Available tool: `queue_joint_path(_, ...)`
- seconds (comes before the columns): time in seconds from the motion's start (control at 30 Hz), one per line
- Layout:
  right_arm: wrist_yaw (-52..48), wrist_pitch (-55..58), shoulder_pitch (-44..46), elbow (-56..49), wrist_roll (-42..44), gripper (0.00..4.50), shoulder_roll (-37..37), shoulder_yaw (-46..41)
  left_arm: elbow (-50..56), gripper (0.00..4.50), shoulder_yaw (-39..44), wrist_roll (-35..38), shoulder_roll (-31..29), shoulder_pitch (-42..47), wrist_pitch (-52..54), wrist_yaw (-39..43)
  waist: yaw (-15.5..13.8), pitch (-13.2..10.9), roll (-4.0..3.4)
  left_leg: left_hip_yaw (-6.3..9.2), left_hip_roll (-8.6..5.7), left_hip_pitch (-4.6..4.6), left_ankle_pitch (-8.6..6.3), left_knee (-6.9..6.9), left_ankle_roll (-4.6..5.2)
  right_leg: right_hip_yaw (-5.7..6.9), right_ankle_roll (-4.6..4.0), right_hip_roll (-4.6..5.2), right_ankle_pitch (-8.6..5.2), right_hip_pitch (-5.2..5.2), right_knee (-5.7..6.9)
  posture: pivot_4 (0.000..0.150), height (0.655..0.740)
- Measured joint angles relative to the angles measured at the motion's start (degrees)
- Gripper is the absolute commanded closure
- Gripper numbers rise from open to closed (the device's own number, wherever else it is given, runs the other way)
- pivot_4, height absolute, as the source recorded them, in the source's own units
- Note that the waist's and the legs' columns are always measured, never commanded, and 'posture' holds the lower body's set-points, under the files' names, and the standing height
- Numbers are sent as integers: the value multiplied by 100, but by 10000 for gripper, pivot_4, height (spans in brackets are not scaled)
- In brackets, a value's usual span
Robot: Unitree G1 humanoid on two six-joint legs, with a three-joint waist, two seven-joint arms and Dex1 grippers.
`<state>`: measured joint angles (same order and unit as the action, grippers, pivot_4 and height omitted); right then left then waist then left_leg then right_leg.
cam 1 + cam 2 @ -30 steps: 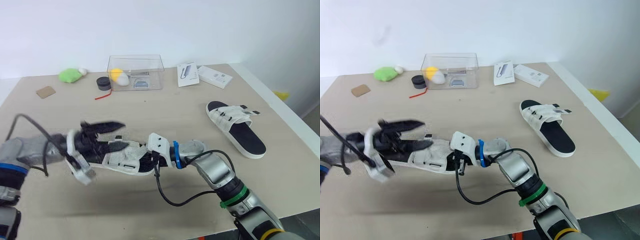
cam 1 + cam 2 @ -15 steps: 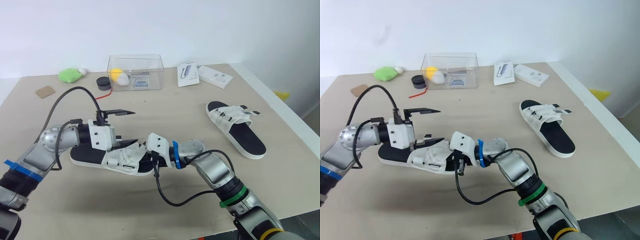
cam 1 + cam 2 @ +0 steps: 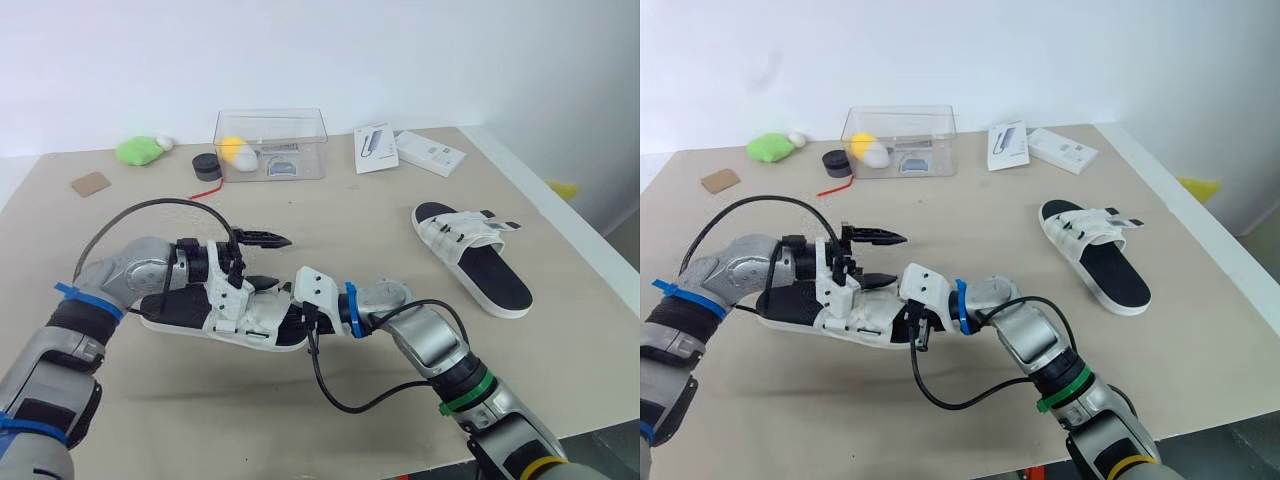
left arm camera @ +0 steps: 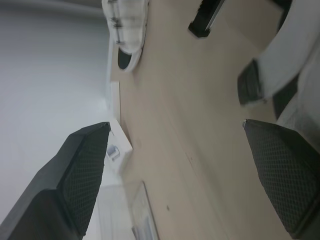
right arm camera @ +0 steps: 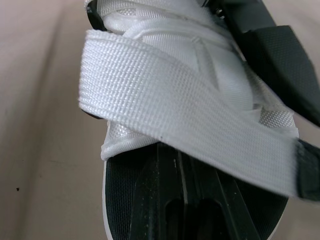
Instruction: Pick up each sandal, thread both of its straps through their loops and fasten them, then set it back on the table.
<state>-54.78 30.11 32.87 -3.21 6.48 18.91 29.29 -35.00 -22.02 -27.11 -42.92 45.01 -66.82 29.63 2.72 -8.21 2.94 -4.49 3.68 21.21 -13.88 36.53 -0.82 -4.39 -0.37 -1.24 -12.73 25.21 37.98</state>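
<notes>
Wide open, the left gripper [image 3: 262, 262] hung over the near sandal [image 3: 245, 320], one black finger up in the air and the other down by the white straps, while the sandal lay flat on the table [image 3: 350, 215] right in front of the robot. The right gripper [image 3: 303, 318] was tucked in at that sandal's other end, a white strap [image 5: 190, 125] lying across just ahead of it, though whether it gripped anything could not be told. The second sandal [image 3: 470, 255] sat well apart on the robot's right.

The left gripper [image 3: 280, 261] swings in from the left and now hovers, fingers spread, over the straps [image 3: 250, 308] of the near sandal [image 3: 165, 308].
</notes>
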Motion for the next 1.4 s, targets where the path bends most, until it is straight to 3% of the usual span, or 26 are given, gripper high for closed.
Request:
queue_joint_path(0.4,2,-17,0,27,-2,45000,-28,2,-555,855,-324,-350,426,399,-527,-160,10,1,0,-2,1,-3,0,0,0,-1,2,-4,0,-1,1,1500,7400)
queue_joint_path(0.5,6,-18,-1,32,-2,45000,-30,0,-675,9273,-409,-350,470,459,-588,-160,10,1,0,-2,0,-3,0,0,0,-2,2,-3,1,-1,2,1500,7400)
queue_joint_path(0.57,8,-18,-1,32,-2,45000,-31,-3,-760,19968,-495,-362,510,459,-606,-145,11,1,0,-2,1,-3,0,0,0,-2,2,-4,1,-1,3,1500,7400)
queue_joint_path(0.77,36,-18,-1,47,-5,45000,-57,1,-819,44641,-578,-257,561,459,-836,-131,19,1,0,-2,1,-5,0,0,0,-3,1,-5,1,-1,7,1500,7400)
queue_joint_path(1.0,41,-40,-1,60,-5,45000,-62,3,-841,44641,-559,52,526,425,-869,-116,21,1,0,-2,2,-8,0,0,0,-3,1,-6,1,-1,9,1500,7400)
queue_joint_path(1.03,41,-41,-1,63,-5,45000,-62,1,-837,44641,-532,777,556,275,-461,203,22,1,0,-2,3,-7,0,0,0,-3,1,-6,1,0,10,1500,7400)
queue_joint_path(1.07,41,-41,-1,63,-5,45000,-62,0,-841,44641,-521,880,564,255,-389,244,23,1,0,-2,3,-6,0,2,0,-2,1,-7,0,1,12,1500,7400)
queue_joint_path(1.17,57,-42,0,66,-6,45000,-64,-5,-734,44641,-405,2103,649,105,559,951,21,0,1,2,4,-1,1,8,0,2,0,-10,1,3,15,1500,7400)
queue_joint_path(1.27,68,-42,-1,68,-5,45000,-71,0,-414,32345,-24,3259,725,109,1985,1922,24,0,1,4,3,-2,1,10,0,0,0,-15,1,1,15,1500,7400)
queue_joint_path(1.4,67,-43,-1,68,-5,45000,-82,6,102,14748,241,4131,854,0,3808,2724,32,0,1,7,5,-1,1,9,0,-1,-2,-21,0,2,15,1500,7400)
